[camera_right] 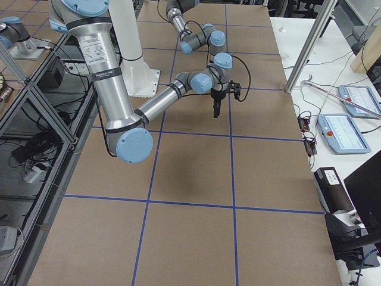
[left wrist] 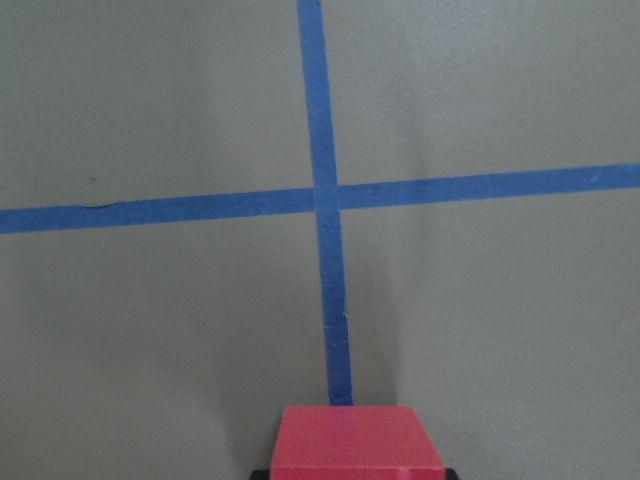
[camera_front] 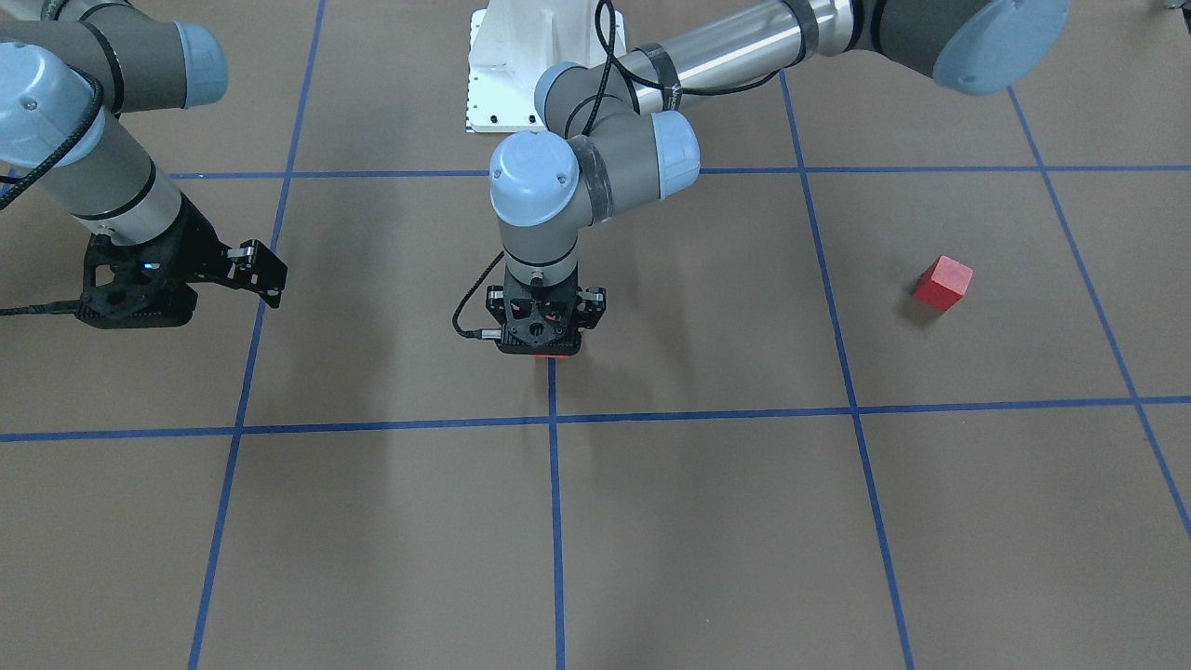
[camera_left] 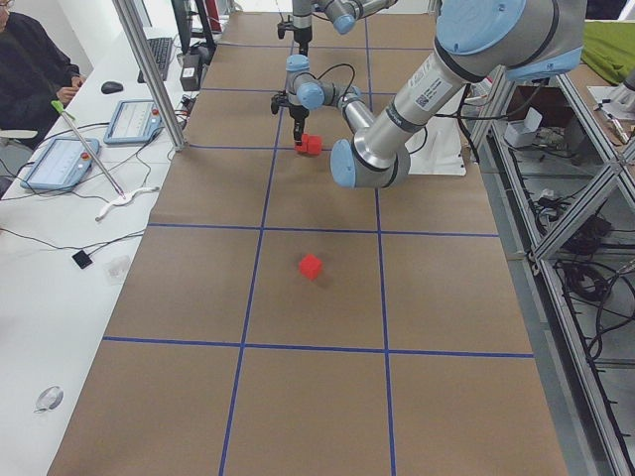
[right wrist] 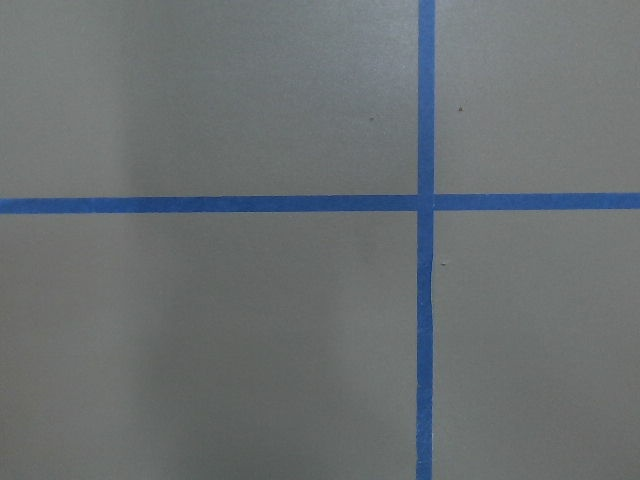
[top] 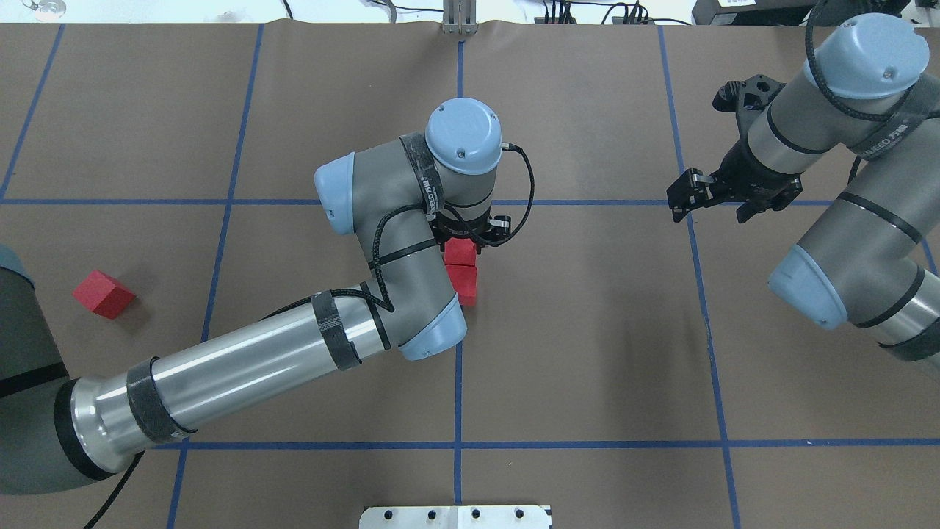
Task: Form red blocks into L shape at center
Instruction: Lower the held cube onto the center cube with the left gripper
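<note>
Left gripper (camera_front: 541, 347): jaws pinching first red block (left wrist: 350, 440) at center (top: 529, 294). Second red block (top: 464, 285): touching it at 6 o'clock, overhead. Third red block (top: 103, 294): well apart at 9 o'clock, apparently still to fetch. Right gripper (camera_front: 260, 273): spread, empty.

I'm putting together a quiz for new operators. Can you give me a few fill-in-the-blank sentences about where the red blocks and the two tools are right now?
1. The central red blocks at the left tool number ___.
2. The lone red block lies on the robot's ___ side.
3. The right tool holds ___.
Missing words: two; left; nothing.
</note>
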